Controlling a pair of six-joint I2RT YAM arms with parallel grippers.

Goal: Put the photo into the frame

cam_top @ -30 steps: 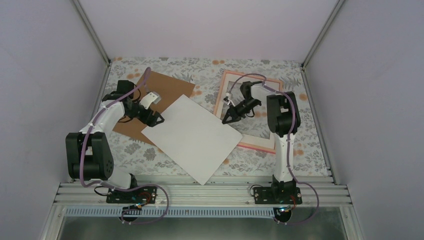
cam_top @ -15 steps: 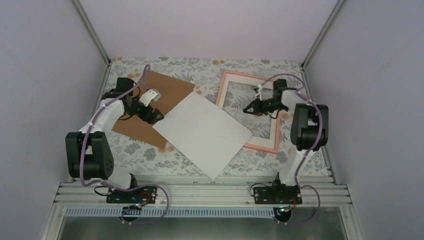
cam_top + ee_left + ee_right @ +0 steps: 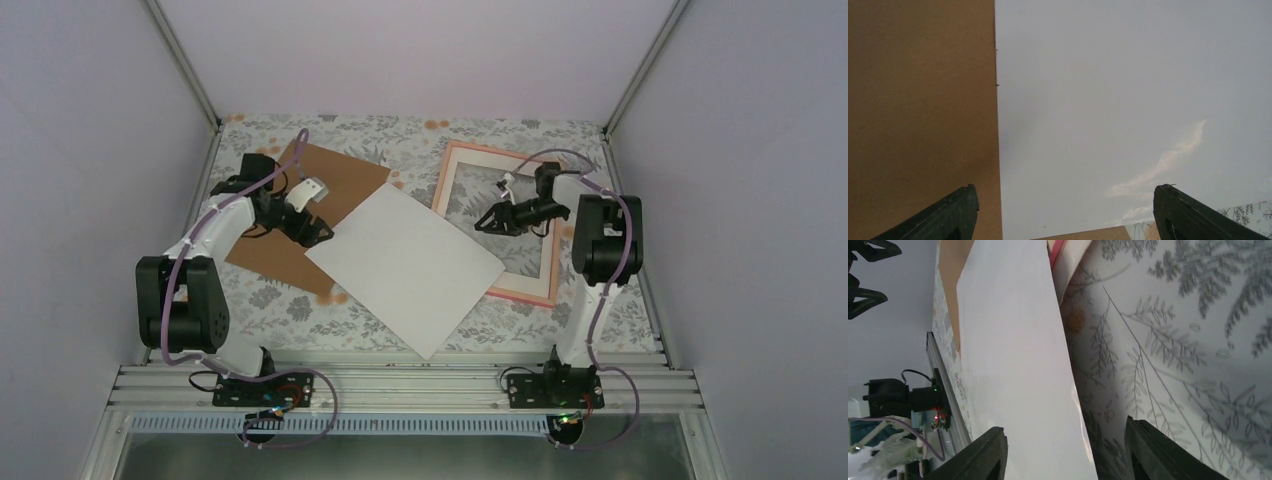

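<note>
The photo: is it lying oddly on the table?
Yes. The photo lies white side up and askew. Its left part overlaps the brown board and its right corner covers the near-left corner of the frame, rather than sitting squarely inside it.

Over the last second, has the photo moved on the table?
Yes. The photo, white back up, has slid to the right: it now covers less of the brown board and more of the frame's near-left corner.
</note>
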